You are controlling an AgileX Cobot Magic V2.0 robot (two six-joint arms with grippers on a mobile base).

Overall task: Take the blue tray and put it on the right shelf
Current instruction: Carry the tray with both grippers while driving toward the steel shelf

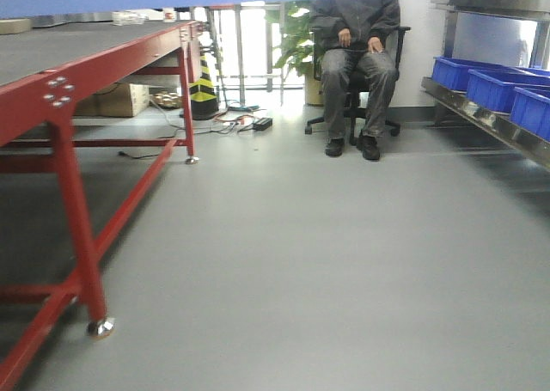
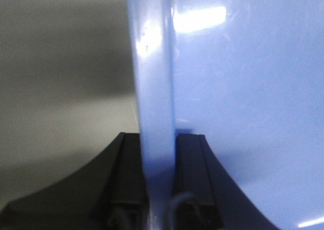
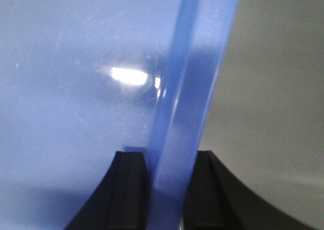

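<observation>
Pinching the blue tray (image 2: 243, 88) by its flared rim from both ends, up off the floor (image 1: 301, 262).

Clenched on the rim with the fingers (image 2: 126, 179) of the left gripper (image 2: 158, 189), one pad on each side of the lip. Same hold with the right gripper (image 3: 164, 189) on the opposite edge, probably to keep so wide and shallow a piece level and stop it twisting. Showing in the front view only as a pale blue band along the top edge, so carried at camera height, above the red-framed table (image 1: 86, 64) at left. Not yet at the right shelf (image 1: 490, 123), well apart on the right. Next move likely calls for turning right and finding a free stretch, given the dark-blue bins (image 1: 494, 88) crowding the visible part. Worth minding the seated person (image 1: 357, 56) straight ahead.
</observation>
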